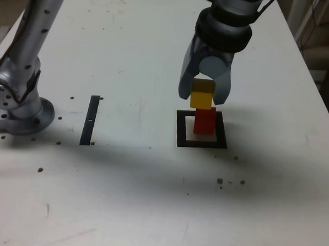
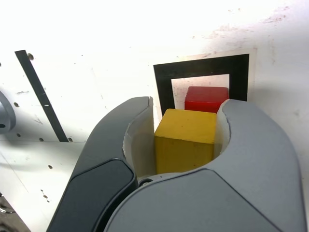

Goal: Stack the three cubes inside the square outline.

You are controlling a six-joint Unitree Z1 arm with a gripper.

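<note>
We count one yellow cube [image 2: 186,140] pinched by one gripper [image 1: 202,99], one red cube [image 1: 205,122] inside one square black outline [image 1: 181,130], and one straight black strip [image 1: 89,121].

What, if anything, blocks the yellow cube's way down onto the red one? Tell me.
Nothing visible stands between the yellow cube, held in the jaws, and the red cube within the square outline. Whether the two already touch, I cannot tell.
</note>
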